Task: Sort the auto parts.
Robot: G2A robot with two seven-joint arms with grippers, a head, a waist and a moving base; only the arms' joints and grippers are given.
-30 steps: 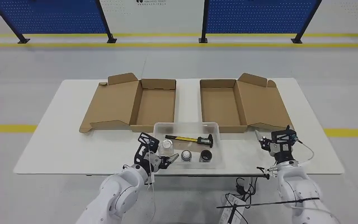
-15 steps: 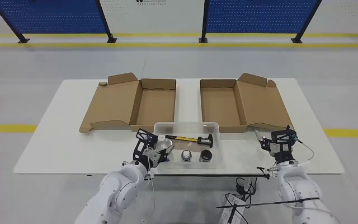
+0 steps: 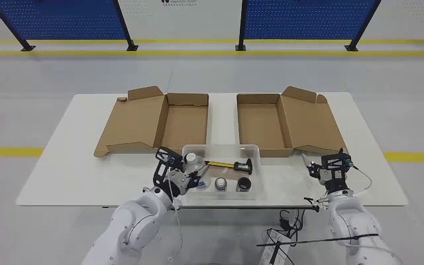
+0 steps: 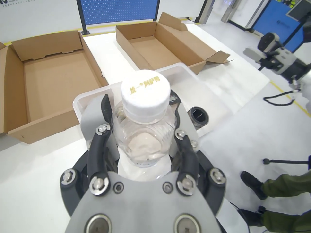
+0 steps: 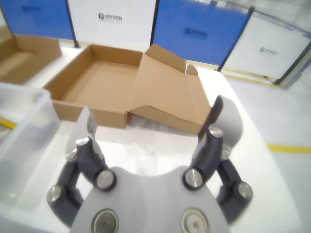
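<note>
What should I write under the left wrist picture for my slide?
Left end effector grips a clear white-capped bottle at the plastic bin.

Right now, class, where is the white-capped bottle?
In the top view, the white-capped bottle is clamped in the left gripper at the left end of the clear bin.

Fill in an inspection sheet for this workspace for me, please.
Surface: white table.
Job's things: clear bin holding a long yellow-and-black part and two round parts; left box and right box, both open, beyond it.
Clutter: nothing seen.
Grippers: left tool shut on bottle over the bin's left end; right tool open, above the table's right near edge.
Cables: thin cable at the right wrist.
Surroundings: blue panels, yellow floor line.
</note>
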